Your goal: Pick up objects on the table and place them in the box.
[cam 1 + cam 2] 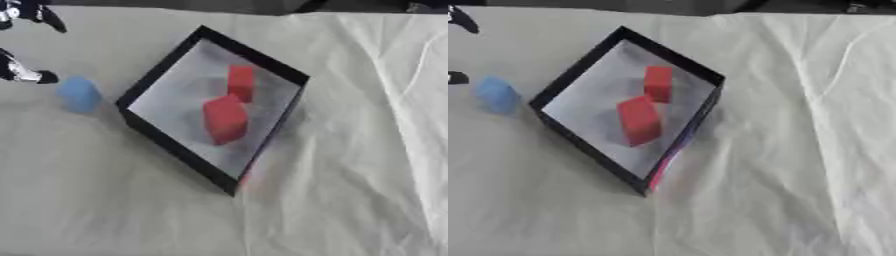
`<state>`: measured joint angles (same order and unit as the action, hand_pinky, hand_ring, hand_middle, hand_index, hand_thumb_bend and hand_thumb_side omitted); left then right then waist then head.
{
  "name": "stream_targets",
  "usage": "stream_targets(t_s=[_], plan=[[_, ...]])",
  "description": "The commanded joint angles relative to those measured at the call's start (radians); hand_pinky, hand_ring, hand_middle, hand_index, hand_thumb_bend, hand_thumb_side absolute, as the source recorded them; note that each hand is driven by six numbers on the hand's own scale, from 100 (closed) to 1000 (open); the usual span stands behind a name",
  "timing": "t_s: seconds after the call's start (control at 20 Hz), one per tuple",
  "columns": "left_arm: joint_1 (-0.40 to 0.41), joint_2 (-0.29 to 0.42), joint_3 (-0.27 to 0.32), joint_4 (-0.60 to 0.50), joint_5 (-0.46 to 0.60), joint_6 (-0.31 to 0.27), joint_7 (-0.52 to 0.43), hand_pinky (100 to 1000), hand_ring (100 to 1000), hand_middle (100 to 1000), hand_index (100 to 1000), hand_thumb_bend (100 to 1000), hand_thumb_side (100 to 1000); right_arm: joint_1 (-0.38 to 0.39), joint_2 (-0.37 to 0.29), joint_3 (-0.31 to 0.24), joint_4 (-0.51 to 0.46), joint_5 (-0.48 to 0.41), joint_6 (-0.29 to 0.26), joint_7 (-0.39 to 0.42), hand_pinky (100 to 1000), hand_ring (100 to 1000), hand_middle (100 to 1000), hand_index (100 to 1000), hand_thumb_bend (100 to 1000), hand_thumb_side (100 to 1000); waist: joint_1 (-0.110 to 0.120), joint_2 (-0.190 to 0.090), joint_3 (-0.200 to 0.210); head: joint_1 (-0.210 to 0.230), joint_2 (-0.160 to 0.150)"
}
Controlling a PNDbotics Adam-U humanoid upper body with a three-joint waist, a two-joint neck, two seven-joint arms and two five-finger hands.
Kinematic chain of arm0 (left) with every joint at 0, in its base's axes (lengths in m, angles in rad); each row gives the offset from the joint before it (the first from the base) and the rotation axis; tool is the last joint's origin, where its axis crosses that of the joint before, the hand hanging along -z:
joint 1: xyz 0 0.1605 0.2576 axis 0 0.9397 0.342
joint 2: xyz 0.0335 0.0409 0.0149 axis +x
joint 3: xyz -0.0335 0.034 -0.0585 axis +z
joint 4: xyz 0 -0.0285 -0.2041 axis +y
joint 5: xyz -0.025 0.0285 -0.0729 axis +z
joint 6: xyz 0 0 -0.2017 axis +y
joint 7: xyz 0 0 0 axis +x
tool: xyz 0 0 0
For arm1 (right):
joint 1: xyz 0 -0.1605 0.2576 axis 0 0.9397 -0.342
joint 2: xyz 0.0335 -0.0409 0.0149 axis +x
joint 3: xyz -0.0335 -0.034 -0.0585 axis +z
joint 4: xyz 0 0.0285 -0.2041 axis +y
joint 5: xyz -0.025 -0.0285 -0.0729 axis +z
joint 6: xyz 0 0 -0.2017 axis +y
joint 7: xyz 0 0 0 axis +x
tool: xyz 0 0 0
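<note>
A black-walled box with a grey floor lies askew in the middle of the white cloth. Two red blocks sit inside it: a smaller one toward the far side and a larger one in the middle. A light blue block stands on the cloth just left of the box's left corner. My left hand comes in at the upper left edge, open, with one finger tip a little up and left of the blue block and others higher up. It holds nothing.
A red strip shows along the outside of the box's near right wall. The white cloth is creased on the right. A dark edge runs along the far side of the table.
</note>
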<state>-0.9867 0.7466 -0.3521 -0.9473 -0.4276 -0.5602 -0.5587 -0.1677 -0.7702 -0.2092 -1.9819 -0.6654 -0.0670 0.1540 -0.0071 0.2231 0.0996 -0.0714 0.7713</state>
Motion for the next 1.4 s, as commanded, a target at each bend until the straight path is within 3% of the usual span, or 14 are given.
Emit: stream_targets(t_s=[0.05,0.55,0.95,1.15,1.2,1.4], plan=[[-0.006,0.023,-0.029,-0.025,-0.005,-0.347,-0.348,896,867,784,815,547,502,-0.014,-0.021,-0.006,-0.018,0.002,0.013,0.000,968,671,635,800,100,535,0.016,-0.023,-0.003,0.004,-0.001],[0.035,0.048,-0.092,-0.062,-0.023,-0.347,-0.348,900,870,788,816,555,571,-0.018,-0.016,-0.004,-0.018,0.012,0.030,0.001,968,668,632,798,100,536,0.023,-0.014,-0.010,0.000,-0.001],[0.042,0.047,-0.069,-0.079,-0.088,-0.347,-0.348,899,879,798,830,680,396,-0.015,-0.009,-0.014,-0.018,0.009,0.032,-0.002,971,671,631,799,100,540,0.020,-0.012,-0.013,-0.002,-0.001],[0.041,0.041,-0.060,-0.088,-0.130,-0.347,-0.348,895,879,800,831,705,387,-0.016,-0.008,-0.035,-0.018,-0.019,0.026,-0.028,972,678,637,804,100,544,0.018,-0.011,-0.015,0.002,-0.001],[0.041,0.042,-0.059,-0.090,-0.143,-0.347,-0.348,893,880,803,831,762,379,-0.015,-0.010,-0.039,-0.018,-0.023,0.025,-0.033,972,678,636,804,100,542,0.018,-0.011,-0.016,0.003,-0.001],[0.045,0.041,-0.040,-0.083,-0.202,-0.347,-0.348,892,881,808,834,803,360,-0.006,-0.010,-0.042,-0.018,-0.022,0.025,-0.039,972,675,634,802,100,543,0.017,-0.010,-0.016,0.004,-0.001]])
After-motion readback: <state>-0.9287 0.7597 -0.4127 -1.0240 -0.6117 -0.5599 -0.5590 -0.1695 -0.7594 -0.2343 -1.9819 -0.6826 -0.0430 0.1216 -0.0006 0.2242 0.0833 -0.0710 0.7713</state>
